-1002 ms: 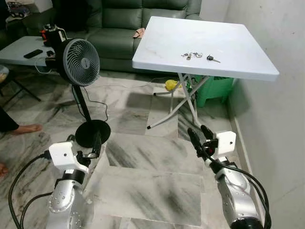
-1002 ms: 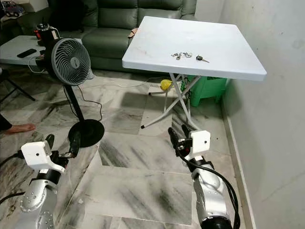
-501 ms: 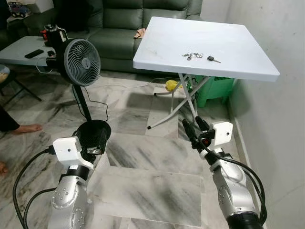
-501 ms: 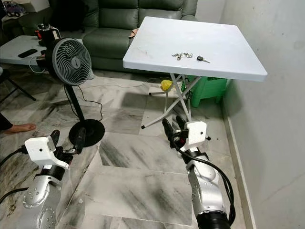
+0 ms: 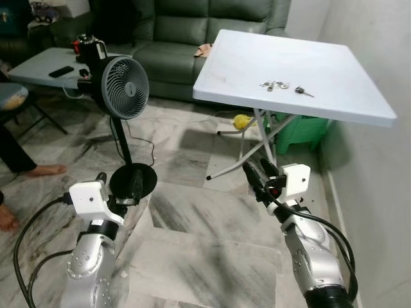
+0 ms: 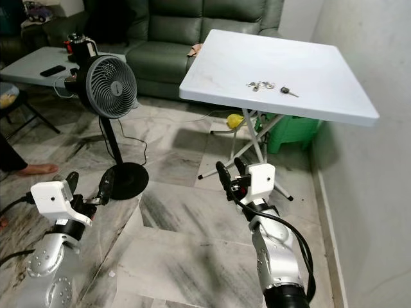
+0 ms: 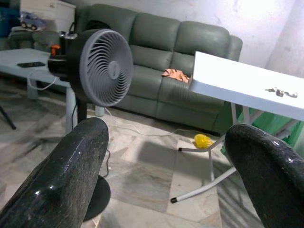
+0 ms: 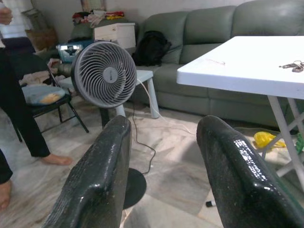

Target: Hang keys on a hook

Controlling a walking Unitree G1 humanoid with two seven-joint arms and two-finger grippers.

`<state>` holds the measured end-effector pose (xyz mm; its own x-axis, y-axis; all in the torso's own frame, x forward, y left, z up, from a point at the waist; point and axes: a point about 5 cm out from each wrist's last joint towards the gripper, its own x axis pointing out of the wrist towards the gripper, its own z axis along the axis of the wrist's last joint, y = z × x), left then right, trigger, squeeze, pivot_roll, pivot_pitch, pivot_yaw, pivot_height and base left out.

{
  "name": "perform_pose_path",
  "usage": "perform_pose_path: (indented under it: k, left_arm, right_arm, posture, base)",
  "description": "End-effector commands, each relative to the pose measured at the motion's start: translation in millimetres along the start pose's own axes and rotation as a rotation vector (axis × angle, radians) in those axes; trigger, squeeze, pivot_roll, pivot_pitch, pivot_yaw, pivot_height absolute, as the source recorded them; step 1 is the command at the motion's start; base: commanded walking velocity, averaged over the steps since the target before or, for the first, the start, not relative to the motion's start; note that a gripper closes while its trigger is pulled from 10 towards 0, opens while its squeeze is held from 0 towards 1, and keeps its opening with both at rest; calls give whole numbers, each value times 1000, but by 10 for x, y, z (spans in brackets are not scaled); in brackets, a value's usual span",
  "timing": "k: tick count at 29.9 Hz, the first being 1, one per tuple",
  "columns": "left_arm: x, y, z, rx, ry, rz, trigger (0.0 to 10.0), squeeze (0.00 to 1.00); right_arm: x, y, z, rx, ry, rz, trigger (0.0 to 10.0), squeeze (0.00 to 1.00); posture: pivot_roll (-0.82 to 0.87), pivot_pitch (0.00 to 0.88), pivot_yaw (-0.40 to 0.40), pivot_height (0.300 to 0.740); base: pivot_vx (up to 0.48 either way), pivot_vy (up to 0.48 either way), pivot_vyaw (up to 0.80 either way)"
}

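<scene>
White plastic forms the folding table (image 5: 244, 58) on which the keys (image 5: 275, 85) lie toward its front edge, well apart from the left gripper (image 5: 117, 188) and right gripper (image 5: 260, 176), both spread empty, presumably ready for approach.

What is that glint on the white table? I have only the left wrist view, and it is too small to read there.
Observer: A bunch of keys, with one black-headed key lying apart from it, on the wall side.
Operator: Is the right gripper near them?
Observer: No. The right gripper is open and in front of the table, higher than its top.
Operator: Is anyone around?
Observer: Yes, a person's bare foot is on the floor to the left of the fan.
</scene>
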<state>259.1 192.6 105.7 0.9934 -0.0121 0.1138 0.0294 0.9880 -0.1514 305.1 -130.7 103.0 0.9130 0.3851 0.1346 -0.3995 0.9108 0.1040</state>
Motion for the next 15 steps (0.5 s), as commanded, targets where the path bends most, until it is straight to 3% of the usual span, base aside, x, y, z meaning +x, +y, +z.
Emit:
perform_pose_path:
  k: [1,15]
  left_arm:
    - [46,-63,6,-4,6,-22,10000,0]
    - [77,-92,-21,0,15,-41,10000,0]
  right_arm:
    - [-14,-71,51,-16,-9,-17,10000,0]
    - [-50,-85,31,-24,1,-13,10000,0]
  posture:
    - [-31,0,-18,740]
    - [-38,0,-21,740]
  base:
    - [424,0,0]
    - [425,0,0]
